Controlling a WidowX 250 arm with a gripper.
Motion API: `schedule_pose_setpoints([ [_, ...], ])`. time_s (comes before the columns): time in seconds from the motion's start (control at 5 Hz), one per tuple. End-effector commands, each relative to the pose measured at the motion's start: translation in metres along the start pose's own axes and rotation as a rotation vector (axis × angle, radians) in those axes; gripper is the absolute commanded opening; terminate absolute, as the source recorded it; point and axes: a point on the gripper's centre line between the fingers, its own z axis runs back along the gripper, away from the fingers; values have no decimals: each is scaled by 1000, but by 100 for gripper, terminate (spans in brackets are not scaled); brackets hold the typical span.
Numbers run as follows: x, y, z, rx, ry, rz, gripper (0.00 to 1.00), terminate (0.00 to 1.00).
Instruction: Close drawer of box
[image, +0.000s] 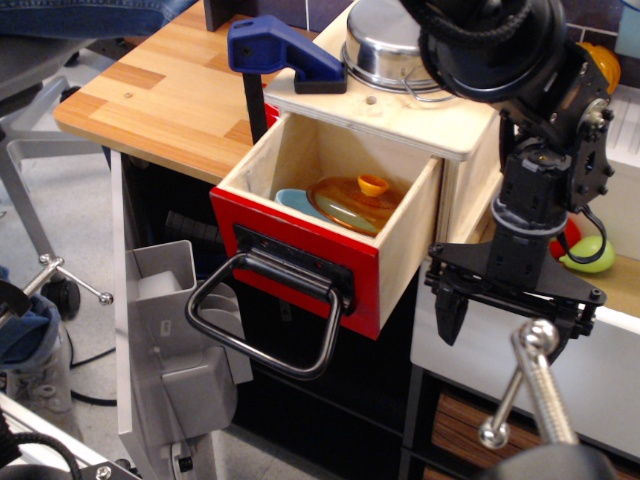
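Right of the pulled-out drawer, the hand hangs with fingers apart, holding nothing; push the red front off-center and it'll probably jam crooked in the box.

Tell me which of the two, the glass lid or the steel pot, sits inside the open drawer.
The orange glass lid with the orange knob lies inside the drawer. The other, the steel pot, rests on top of the box.
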Motion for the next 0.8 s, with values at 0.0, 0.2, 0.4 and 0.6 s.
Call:
schedule_pose_setpoints([
  [0.0, 0, 0, 0, 0, 0, 0, 100, 0],
  [0.2, -15, 6, 16, -11, 31, -14, 100, 0],
  [0.4, -54, 18, 34, -40, 27, -68, 100, 0],
  [0.6, -83, 34, 48, -56, 44, -97, 100, 0],
])
